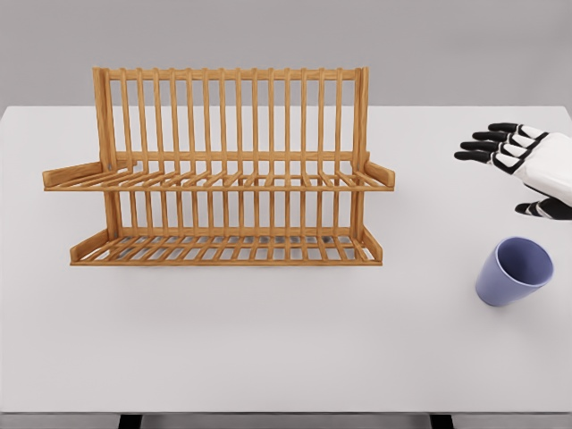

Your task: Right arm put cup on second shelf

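Note:
A pale blue-violet cup (512, 272) stands on the white table (268, 357) near its right edge, its mouth tipped toward me. Above and behind it my right hand (514, 170) enters from the right edge with its black-tipped fingers (483, 143) spread, holding nothing, clear of the cup. The wooden two-shelf rack (219, 170) stands at the centre-left; its upper shelf (219, 180) and lower shelf (223, 248) both carry nothing. My left arm does not show.
The rack's tall slatted back rises behind both shelves. Open tabletop lies between the rack's right end and the cup. The table's front edge runs along the bottom of the view.

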Motion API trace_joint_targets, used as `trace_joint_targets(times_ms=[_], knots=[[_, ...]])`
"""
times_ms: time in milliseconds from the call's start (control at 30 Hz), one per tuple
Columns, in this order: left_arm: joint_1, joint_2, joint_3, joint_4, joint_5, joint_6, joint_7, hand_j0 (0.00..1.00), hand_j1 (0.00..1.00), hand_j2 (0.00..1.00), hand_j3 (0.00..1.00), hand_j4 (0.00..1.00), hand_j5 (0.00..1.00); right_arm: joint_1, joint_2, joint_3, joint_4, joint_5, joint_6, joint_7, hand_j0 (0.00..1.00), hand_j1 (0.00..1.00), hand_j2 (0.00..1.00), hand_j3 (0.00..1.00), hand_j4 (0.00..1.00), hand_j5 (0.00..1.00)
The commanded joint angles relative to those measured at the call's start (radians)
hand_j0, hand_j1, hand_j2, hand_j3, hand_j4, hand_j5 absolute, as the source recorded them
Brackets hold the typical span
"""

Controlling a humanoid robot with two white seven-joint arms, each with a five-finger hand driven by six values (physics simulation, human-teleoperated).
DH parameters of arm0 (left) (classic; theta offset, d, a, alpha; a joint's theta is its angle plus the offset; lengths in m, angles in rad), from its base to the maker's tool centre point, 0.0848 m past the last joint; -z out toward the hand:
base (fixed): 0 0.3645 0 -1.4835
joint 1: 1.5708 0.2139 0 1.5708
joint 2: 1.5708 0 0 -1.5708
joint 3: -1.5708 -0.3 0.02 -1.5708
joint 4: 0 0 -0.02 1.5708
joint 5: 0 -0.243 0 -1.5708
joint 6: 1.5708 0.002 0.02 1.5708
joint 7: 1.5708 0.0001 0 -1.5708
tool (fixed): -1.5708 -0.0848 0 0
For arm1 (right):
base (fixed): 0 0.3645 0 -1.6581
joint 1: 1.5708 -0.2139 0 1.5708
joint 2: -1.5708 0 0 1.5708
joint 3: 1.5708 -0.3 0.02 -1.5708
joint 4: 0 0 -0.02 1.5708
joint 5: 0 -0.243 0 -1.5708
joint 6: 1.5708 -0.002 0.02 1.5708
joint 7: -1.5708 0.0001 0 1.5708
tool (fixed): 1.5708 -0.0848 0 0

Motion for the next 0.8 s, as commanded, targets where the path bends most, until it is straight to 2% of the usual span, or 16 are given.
trace_joint_targets(times_ms=[0,67,133,200,233,267,300,333,400,500,567,633,767], knots=[[0.0,0.0,0.0,0.0,0.0,0.001,0.0,1.0,1.0,1.0,1.0,1.0,1.0,0.0,-0.001,-0.004,0.0,-0.007,0.001,0.0,1.0,1.0,1.0,1.0,1.0,1.0],[0.0,0.0,0.0,0.0,0.0,0.001,0.0,1.0,1.0,1.0,1.0,1.0,1.0,0.0,0.001,-0.004,0.0,-0.01,0.001,0.0,1.0,1.0,1.0,1.0,1.0,1.0],[0.0,0.0,0.001,0.0,0.0,0.001,0.0,1.0,1.0,1.0,1.0,1.0,1.0,0.005,0.056,-0.06,0.001,-0.008,0.001,0.01,1.0,1.0,1.0,1.0,1.0,1.0],[0.0,0.0,0.0,0.0,0.0,-0.001,0.0,1.0,1.0,1.0,1.0,1.0,1.0,0.012,0.105,-0.139,0.001,-0.017,0.001,0.143,1.0,1.0,1.0,1.0,1.0,1.0],[-0.002,0.0,0.0,0.0,0.0,0.001,0.0,1.0,1.0,1.0,1.0,1.0,1.0,0.012,0.123,-0.153,0.0,-0.048,0.001,0.274,1.0,1.0,1.0,1.0,1.0,1.0],[0.0,0.0,0.0,0.0,0.0,0.001,0.0,1.0,1.0,1.0,1.0,1.0,1.0,0.015,0.117,-0.153,0.0,-0.149,0.001,0.357,1.0,1.0,1.0,1.0,1.0,1.0],[0.0,0.0,0.0,0.0,-0.001,0.001,0.0,1.0,1.0,1.0,1.0,1.0,1.0,0.023,0.087,-0.148,-0.002,-0.286,0.001,0.383,1.0,1.0,1.0,1.0,1.0,1.0],[0.0,0.0,0.0,0.0,0.0,0.001,0.0,1.0,1.0,1.0,1.0,1.0,1.0,0.04,0.038,-0.14,-0.002,-0.359,0.001,0.383,1.0,1.0,1.0,1.0,1.0,1.0],[0.0,0.0,0.0,0.0,0.0,0.001,0.0,1.0,1.0,1.0,1.0,1.0,1.0,0.048,-0.015,-0.114,-0.003,-0.444,0.001,0.383,1.0,1.0,1.0,1.0,1.0,1.0],[0.0,0.0,0.0,0.0,0.0,-0.001,0.0,1.0,1.0,1.0,1.0,1.0,1.0,0.06,-0.03,-0.11,-0.005,-0.528,0.001,0.383,1.0,1.0,1.0,1.0,1.0,1.0],[0.0,0.0,0.0,0.0,0.0,-0.001,0.0,1.0,1.0,1.0,1.0,1.0,1.0,0.064,-0.045,-0.108,-0.005,-0.638,0.001,0.383,1.0,1.0,1.0,1.0,1.0,1.0],[0.0,0.0,0.0,0.0,0.0,-0.001,0.0,1.0,1.0,1.0,1.0,1.0,1.0,0.103,-0.078,-0.073,-0.005,-0.747,0.001,0.383,1.0,1.0,1.0,1.0,1.0,1.0],[0.0,0.0,0.0,0.0,0.0,-0.001,0.0,1.0,1.0,1.0,1.0,1.0,1.0,0.066,-0.039,-0.088,-0.005,-0.675,0.001,0.38,1.0,1.0,1.0,1.0,1.0,1.0]])
